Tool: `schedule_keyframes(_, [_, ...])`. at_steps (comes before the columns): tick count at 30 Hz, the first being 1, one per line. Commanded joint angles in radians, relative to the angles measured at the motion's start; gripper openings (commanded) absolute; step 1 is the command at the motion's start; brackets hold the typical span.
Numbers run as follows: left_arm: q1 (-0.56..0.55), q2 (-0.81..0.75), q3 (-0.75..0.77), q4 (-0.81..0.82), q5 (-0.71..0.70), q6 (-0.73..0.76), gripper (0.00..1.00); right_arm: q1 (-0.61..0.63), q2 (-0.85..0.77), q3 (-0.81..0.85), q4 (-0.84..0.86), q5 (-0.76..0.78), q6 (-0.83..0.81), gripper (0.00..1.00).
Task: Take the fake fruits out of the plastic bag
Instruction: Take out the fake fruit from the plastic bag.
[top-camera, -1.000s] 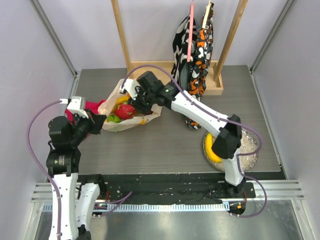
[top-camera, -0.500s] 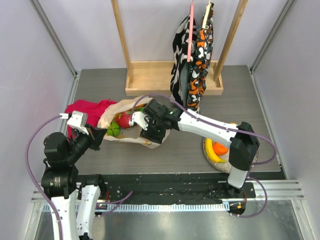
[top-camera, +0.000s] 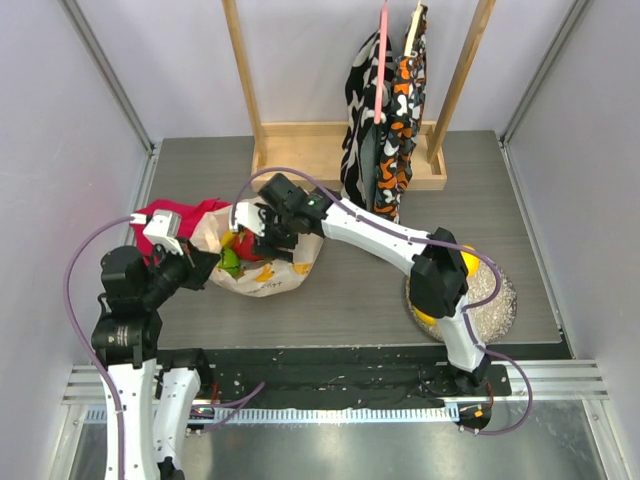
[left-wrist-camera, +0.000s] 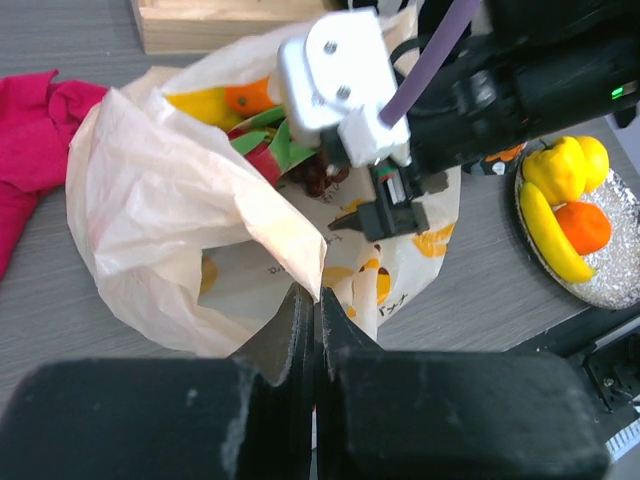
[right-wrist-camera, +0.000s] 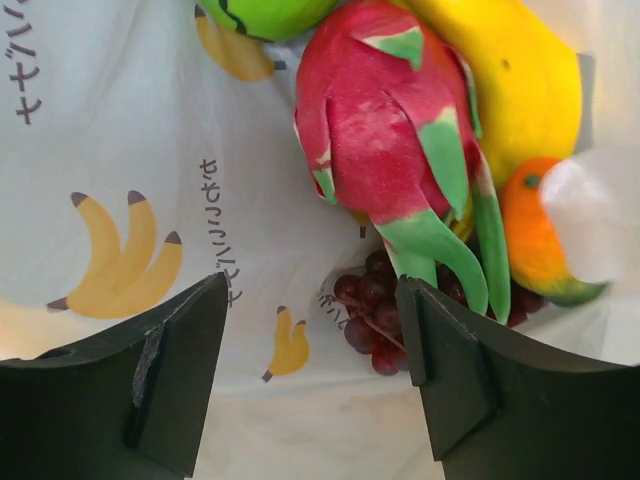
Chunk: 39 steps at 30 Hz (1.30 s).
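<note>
The left arm (top-camera: 125, 305) sits folded at the near left corner, the left gripper (left-wrist-camera: 313, 300) pinched tight on the left rim of the plastic bag (left-wrist-camera: 170, 210), which lies on the left side of the table (top-camera: 350, 295). Near right, a silver plate (left-wrist-camera: 612, 288) holds a banana (left-wrist-camera: 548, 235) and an orange (left-wrist-camera: 583, 225). The right arm (top-camera: 380, 235) stretches leftward, the right gripper (right-wrist-camera: 315, 350) spread wide and empty just above the bag's mouth, over a red-and-green fruit (right-wrist-camera: 380, 130), purple grapes (right-wrist-camera: 375, 325) and a green fruit (right-wrist-camera: 265, 12).
</note>
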Motion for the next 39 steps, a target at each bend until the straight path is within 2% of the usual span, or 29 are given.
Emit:
schedule_keyframes(1, [0.004, -0.023, 0.004, 0.068, 0.000, -0.026, 0.00, 0.001, -0.001, -0.003, 0.094, -0.049, -0.125, 0.77])
schedule_keyframes(9, [0.004, -0.009, 0.044, 0.039, 0.052, -0.055, 0.00, 0.004, 0.091, 0.088, 0.145, -0.078, -0.165, 0.78])
schedule_keyframes(12, [0.006, -0.012, 0.043, 0.044, 0.057, -0.069, 0.00, 0.016, 0.143, 0.112, 0.151, -0.080, -0.200, 0.84])
schedule_keyframes(16, [0.004, -0.023, 0.052, 0.033, 0.061, -0.072, 0.00, 0.048, 0.240, 0.174, 0.145, 0.020, -0.232, 0.93])
schedule_keyframes(21, [0.006, -0.035, 0.058, 0.027, 0.061, -0.078, 0.00, 0.065, 0.293, 0.142, 0.233, 0.126, -0.280, 0.93])
schedule_keyframes(24, [0.006, -0.033, 0.061, 0.027, 0.060, -0.075, 0.00, 0.065, 0.306, 0.172, 0.192, 0.151, -0.297, 0.71])
schedule_keyframes(25, [0.006, -0.033, 0.061, 0.027, 0.058, -0.076, 0.00, 0.067, 0.301, 0.186, 0.172, 0.146, -0.289, 0.55])
schedule_keyframes(28, [0.006, -0.032, 0.052, 0.048, 0.054, -0.078, 0.00, 0.067, 0.269, 0.255, 0.070, 0.106, -0.243, 0.35])
schedule_keyframes(34, [0.006, -0.009, 0.018, 0.128, 0.002, -0.109, 0.00, 0.064, 0.061, 0.232, -0.004, 0.007, -0.157, 0.32])
schedule_keyframes(39, [0.004, 0.034, -0.007, 0.202, -0.017, -0.112, 0.00, 0.027, -0.096, 0.220, -0.084, -0.142, -0.046, 0.30])
